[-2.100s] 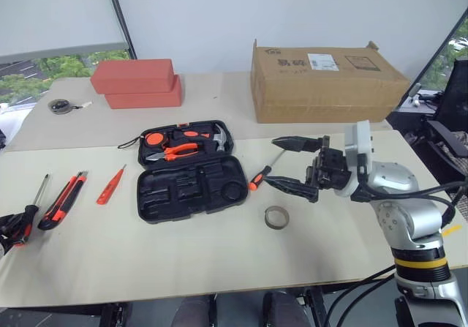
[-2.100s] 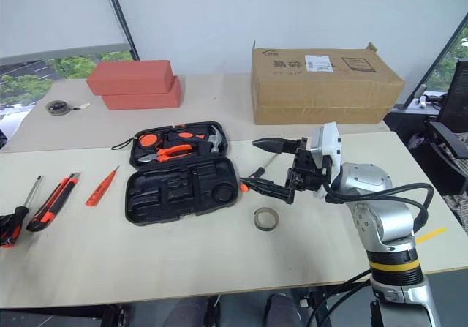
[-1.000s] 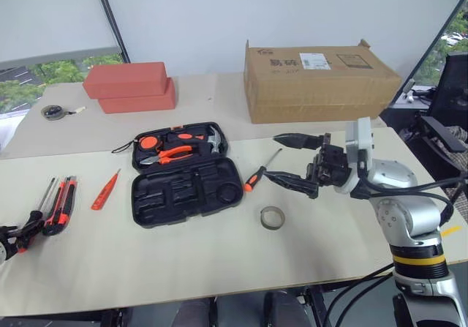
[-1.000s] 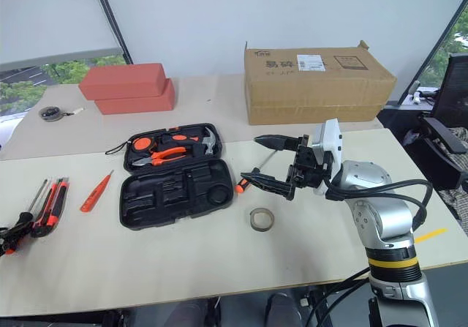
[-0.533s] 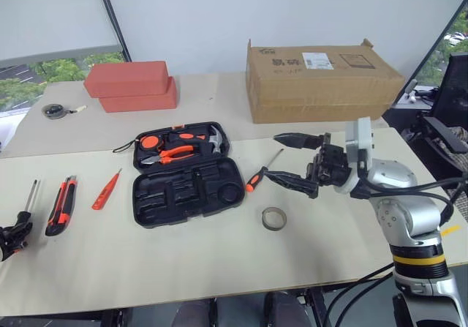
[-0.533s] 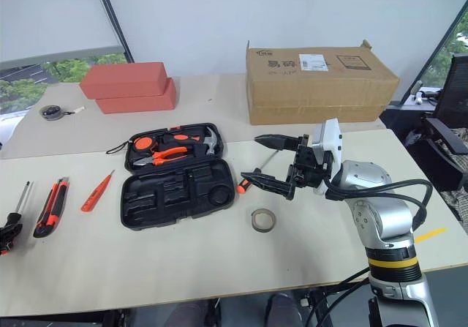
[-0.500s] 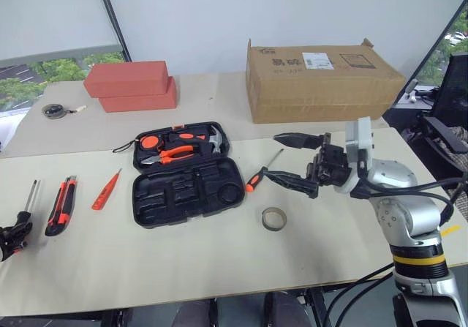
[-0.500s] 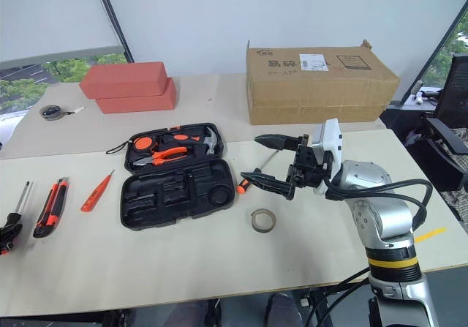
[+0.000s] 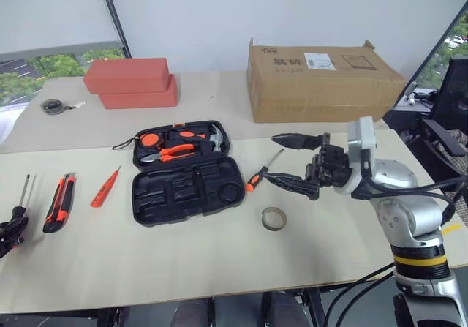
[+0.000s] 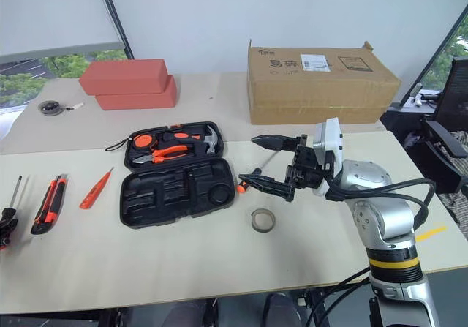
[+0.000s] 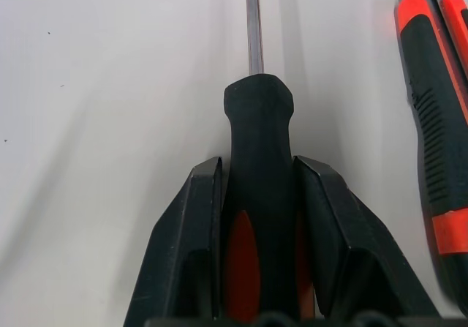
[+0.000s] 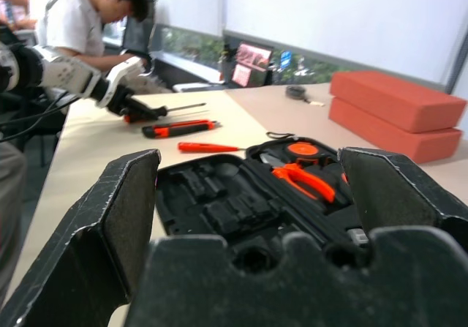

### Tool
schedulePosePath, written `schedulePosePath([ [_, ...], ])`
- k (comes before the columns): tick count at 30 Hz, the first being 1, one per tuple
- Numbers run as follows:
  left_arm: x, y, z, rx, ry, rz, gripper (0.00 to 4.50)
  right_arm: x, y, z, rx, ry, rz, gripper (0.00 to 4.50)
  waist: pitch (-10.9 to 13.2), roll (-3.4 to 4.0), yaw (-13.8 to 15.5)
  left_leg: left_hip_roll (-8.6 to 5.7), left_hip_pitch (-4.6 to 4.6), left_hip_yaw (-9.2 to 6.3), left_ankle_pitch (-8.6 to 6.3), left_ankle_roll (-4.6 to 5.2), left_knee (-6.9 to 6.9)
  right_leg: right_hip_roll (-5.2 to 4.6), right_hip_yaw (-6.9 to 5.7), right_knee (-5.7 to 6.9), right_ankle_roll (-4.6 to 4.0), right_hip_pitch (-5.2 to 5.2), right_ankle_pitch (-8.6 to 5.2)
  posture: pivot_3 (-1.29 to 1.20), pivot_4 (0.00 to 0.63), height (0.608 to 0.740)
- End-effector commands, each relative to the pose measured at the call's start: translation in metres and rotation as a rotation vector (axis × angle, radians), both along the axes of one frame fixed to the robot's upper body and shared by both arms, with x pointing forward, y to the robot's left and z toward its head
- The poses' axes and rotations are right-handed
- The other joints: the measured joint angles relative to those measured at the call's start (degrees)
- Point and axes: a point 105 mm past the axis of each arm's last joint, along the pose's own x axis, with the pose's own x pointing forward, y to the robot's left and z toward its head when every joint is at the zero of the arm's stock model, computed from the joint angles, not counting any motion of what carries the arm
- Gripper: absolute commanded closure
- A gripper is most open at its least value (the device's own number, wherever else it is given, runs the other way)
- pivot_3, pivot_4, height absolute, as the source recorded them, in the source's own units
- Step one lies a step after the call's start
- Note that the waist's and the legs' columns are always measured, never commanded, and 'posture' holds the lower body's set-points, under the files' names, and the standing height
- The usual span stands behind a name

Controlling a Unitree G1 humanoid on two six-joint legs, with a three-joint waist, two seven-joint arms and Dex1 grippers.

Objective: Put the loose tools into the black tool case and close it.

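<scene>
- One long beige table (image 9: 219, 261) carried the work, with a second beige surface (image 9: 212, 93) butted behind it at twelve o'clock; a white wall and windows with greenery closed the room.
- One brown cardboard box (image 9: 322, 78) sat at about one o'clock on the far surface.
- Two red bricks (image 9: 131, 82) lay stacked at eleven o'clock.
- One black tool case (image 9: 186, 170) lay open at the table's centre, its far half holding orange pliers and a hammer, its near half showing empty recesses.
- Two people, one in a white shirt, sat beyond the table in the right wrist view.
- Two grippers: the right gripper (image 9: 292, 162) hung at three o'clock of the case with its fingers spread wide and nothing between them; the left gripper (image 11: 257, 195) at the table's nine o'clock edge was clamped on a screwdriver handle.
- Four loose tools: the gripped screwdriver (image 9: 18, 206), one utility knife (image 9: 57, 211) just beside it, one thin orange tester (image 9: 104, 186) between knife and case, and a second screwdriver (image 9: 259, 173) at three o'clock of the case.
- One tape roll (image 9: 273, 218) lay at five o'clock of the case.
- One small tape measure (image 9: 53, 106) sat at ten o'clock.
</scene>
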Motion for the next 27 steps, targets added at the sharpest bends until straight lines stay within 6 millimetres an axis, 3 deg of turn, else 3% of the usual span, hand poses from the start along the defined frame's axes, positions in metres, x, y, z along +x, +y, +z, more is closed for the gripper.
schedulePosePath([
  [1,0.0,0.005,0.009,0.029,-0.008,0.003,3.46,-0.015,-0.001,0.0,-0.07,-0.005,0.084,0.0,0.0,-0.03,0.1,-0.01,-0.01,0.0,0.0,0.0,0.0,-0.01,0.0,-0.01,0.0,0.0,0.0,0.0,0.15,0.713],
  [11,0.0,0.001,0.001,0.012,0.016,-0.019,3.46,-0.029,-0.011,-0.009,-0.122,0.035,0.163,0.0,0.0,-0.1,0.1,0.0,-0.04,-0.05,0.0,0.0,0.02,-0.03,-0.12,-0.02,0.01,0.03,0.0,0.0,0.15,0.713],
  [27,0.001,0.001,0.002,0.014,0.017,-0.025,3.46,-0.027,-0.02,-0.015,-0.109,0.024,0.162,0.0,0.0,-0.1,0.1,-0.01,-0.04,-0.04,0.0,0.0,0.03,-0.04,-0.13,0.0,0.01,0.03,0.0,0.0,0.15,0.713],
])
